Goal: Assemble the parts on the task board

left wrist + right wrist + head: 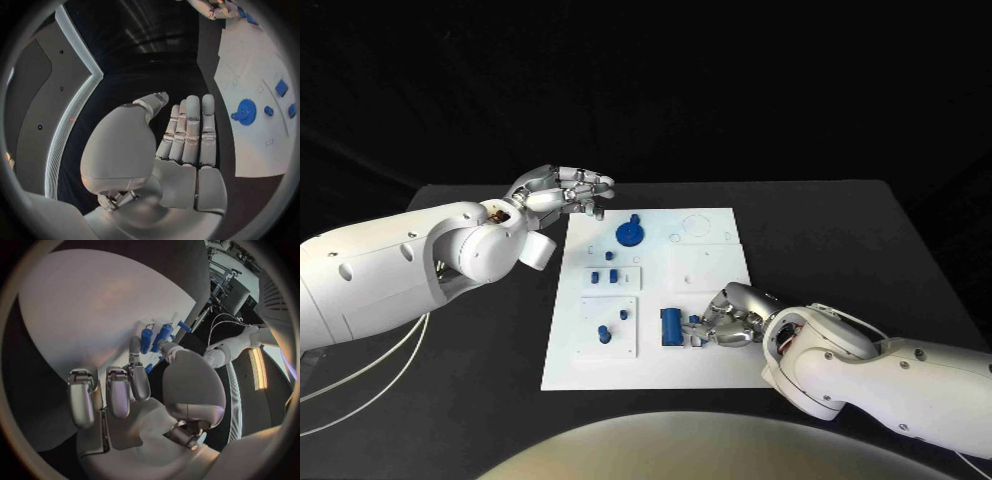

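Currently: task board [711, 370] bears blue parts | left hand [567, 190] fingers straight, empty | right hand [733, 318] pinches blue cylinder [672, 326]

The right hand [134, 390] hung over the white task board [94, 310], which spread wide beneath it. 1 finger reached forward and the thumb lay alongside it, their tips meeting at a small blue part [154, 358] just above the board's surface; the remaining fingers were curled back toward the palm, apart from it. Just beyond lay 2 blue cylinders [156, 337] side by side, with a smaller blue piece [184, 327] near the board's edge.
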